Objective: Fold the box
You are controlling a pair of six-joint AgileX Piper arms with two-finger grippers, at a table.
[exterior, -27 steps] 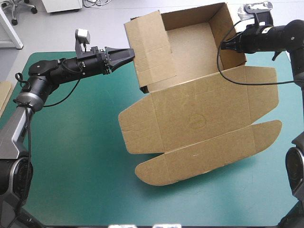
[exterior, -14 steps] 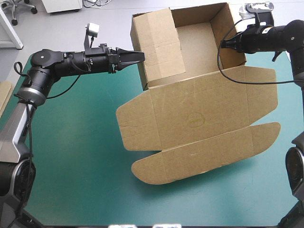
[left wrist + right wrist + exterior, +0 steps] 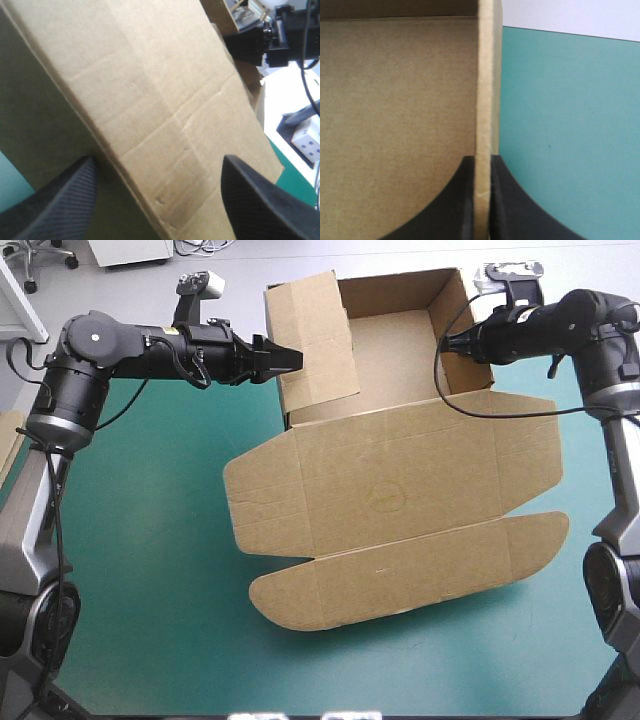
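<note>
**Item 1. Box** (image 3: 400, 490): cut brown board, part assembled. The far half stands as an open tray with its walls raised. The lid panel sticks out from the tray's front rim above the teal-green cover (image 3: 150, 560), and a front flap with rounded ends (image 3: 400, 580) lies beyond the lid on the near side. The tray's left wall flap (image 3: 315, 335) is folded inward over the opening. The whole box sits nearer the table's far edge than its near one.

**Item 2. Left gripper** (image 3: 288, 358): at the outer face of the box's left wall flap, near that flap's upper part. In the left wrist view its black fingers (image 3: 65, 200) stand wide apart, with the wall's board (image 3: 165, 100) running slantwise between and ahead of them. Nothing is pinched.

**Item 3. Right gripper** (image 3: 447, 343): at the top edge of the box's right wall. In the right wrist view the fingers (image 3: 445, 210) are pressed almost together, clamping that wall (image 3: 485, 75) edge-on. The tray's inside (image 3: 395, 100) lies to one side of the wall and the bare cover (image 3: 570, 125) to the other.

**Item 4. Strip of spare board** (image 3: 8, 440): at the table's left edge, well apart from the box.
</note>
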